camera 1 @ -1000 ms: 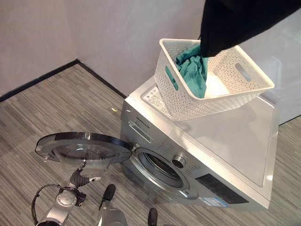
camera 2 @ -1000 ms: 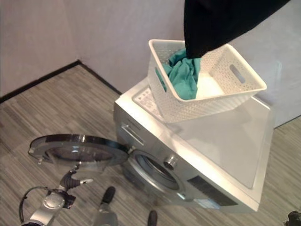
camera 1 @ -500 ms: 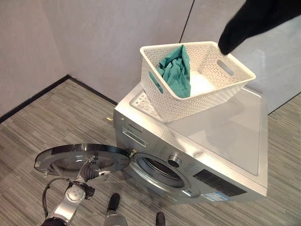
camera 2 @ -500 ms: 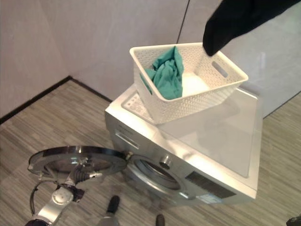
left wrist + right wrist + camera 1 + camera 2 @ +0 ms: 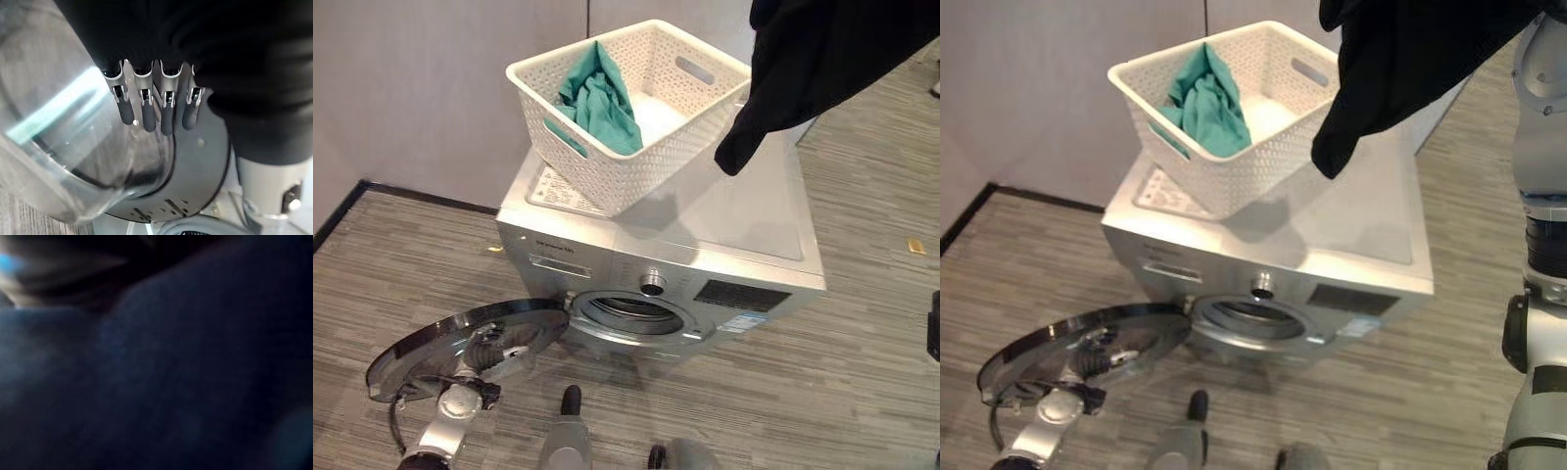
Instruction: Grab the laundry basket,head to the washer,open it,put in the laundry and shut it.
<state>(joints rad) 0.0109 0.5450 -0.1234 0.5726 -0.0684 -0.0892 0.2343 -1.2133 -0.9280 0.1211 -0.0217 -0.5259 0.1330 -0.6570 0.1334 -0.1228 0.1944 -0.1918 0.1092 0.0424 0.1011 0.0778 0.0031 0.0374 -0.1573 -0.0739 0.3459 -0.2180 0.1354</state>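
A silver front-loading washer (image 5: 744,211) stands with its round glass door (image 5: 431,348) swung open toward me, and the drum mouth (image 5: 631,315) is uncovered. The white perforated laundry basket (image 5: 607,166) sits on the washer's top at its left and holds a teal cloth (image 5: 597,98). A black garment (image 5: 822,59) hangs in the air over the right of the washer's top. My right arm (image 5: 1540,108) rises toward it at the right edge, and dark cloth (image 5: 171,382) lies right against the right wrist camera. My left hand (image 5: 487,351) is at the door's inner side, open, with its straight fingers (image 5: 146,105) close to the glass.
A pale wall with a black skirting (image 5: 406,191) runs behind the washer. Grey striped flooring spreads in front and to the right. A small yellowish scrap (image 5: 915,246) lies on the floor at the right. The open door juts out low on the left.
The camera has swung, so the washer now shows more from the front. The black garment has moved across from over the basket and now hangs to its right. My left hand stays by the door.
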